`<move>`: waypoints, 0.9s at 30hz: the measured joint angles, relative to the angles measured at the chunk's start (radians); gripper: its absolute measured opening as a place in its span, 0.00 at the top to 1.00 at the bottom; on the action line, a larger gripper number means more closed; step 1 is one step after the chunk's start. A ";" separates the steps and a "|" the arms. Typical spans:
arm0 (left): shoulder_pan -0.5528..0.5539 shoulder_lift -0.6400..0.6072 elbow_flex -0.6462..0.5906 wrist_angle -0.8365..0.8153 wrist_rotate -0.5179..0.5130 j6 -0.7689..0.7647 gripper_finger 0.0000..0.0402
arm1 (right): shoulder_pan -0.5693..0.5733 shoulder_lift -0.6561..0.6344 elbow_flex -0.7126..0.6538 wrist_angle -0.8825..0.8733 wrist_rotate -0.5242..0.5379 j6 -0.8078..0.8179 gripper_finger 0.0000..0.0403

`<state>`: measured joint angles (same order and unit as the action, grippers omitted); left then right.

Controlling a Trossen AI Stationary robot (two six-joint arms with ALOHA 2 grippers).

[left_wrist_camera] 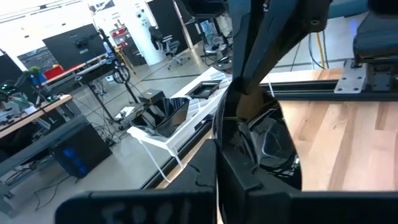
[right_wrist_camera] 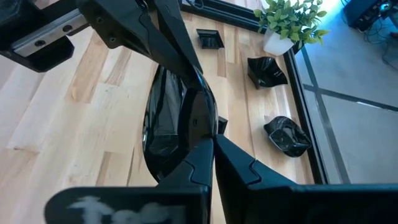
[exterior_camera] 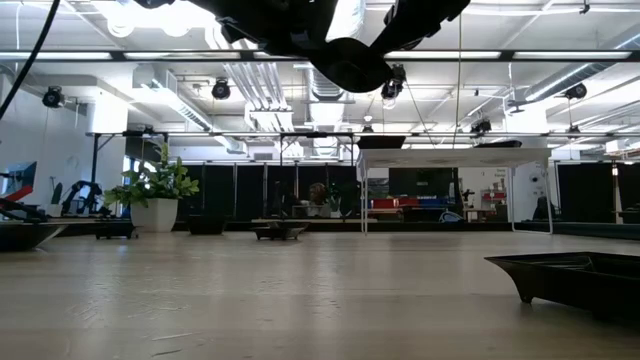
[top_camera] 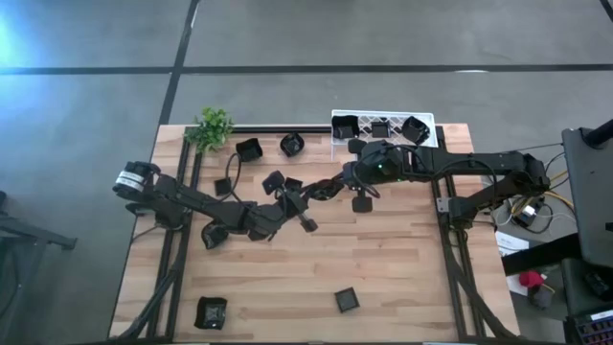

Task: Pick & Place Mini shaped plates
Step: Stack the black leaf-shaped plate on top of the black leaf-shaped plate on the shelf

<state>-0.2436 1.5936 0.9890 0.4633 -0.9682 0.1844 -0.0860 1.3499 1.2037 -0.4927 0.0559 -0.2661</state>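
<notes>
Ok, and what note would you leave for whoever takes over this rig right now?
Left gripper: shut on a mini plate, held in the air over mid-table.
Right gripper: shut on the same plate; looks like a hand-over between the arms.
Done: three plates sit in the white rack at the far edge.
Left: loose plates on the table, two by the plant, two at the near edge, others around the middle.

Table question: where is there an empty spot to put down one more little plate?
Lots of bare wood lies between the grippers and the square plate near the front edge. It is crowded by the plant, the white rack and the middle, where both grippers meet.
</notes>
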 joint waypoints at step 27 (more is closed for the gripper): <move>-0.077 -0.043 0.000 -0.019 -0.134 0.030 0.73 | 0.001 -0.130 0.000 -0.137 0.211 0.201 0.98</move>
<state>-0.3205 1.5511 0.9894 0.4440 -1.1021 0.2147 -0.0849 1.2194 1.2041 -0.6295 0.2670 -0.0646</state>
